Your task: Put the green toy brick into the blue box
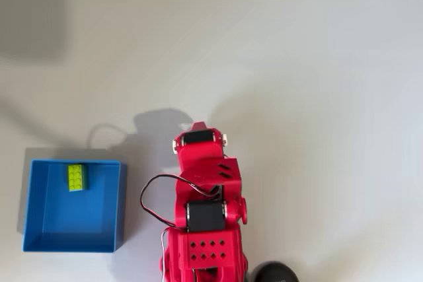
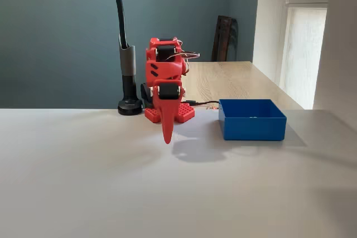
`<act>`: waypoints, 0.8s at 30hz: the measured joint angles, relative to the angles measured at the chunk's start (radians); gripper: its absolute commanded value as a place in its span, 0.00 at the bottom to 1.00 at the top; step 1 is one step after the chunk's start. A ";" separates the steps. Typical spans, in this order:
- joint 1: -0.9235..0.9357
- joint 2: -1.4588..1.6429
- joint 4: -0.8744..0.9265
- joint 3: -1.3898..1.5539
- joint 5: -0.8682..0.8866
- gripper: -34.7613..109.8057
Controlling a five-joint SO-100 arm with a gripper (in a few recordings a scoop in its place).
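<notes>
I see the brick (image 1: 76, 177) already lying inside the box (image 1: 39, 219), near its far wall in the overhead view, so the placing looks done; next I'd only park the arm. My claw (image 2: 166, 133) hangs clenched above the worktop (image 2: 83, 182), holding nothing, well apart from the box.

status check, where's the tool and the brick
Tool shut, empty, hanging point-down off the table, folded near the arm base. Green toy brick already inside the blue box, near its far wall. Nothing in the way.
</notes>
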 measured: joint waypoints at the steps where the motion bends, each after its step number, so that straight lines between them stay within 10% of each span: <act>1: 0.000 0.017 0.002 0.014 0.000 0.24; 24: -0.002 0.097 0.097 0.032 0.009 0.24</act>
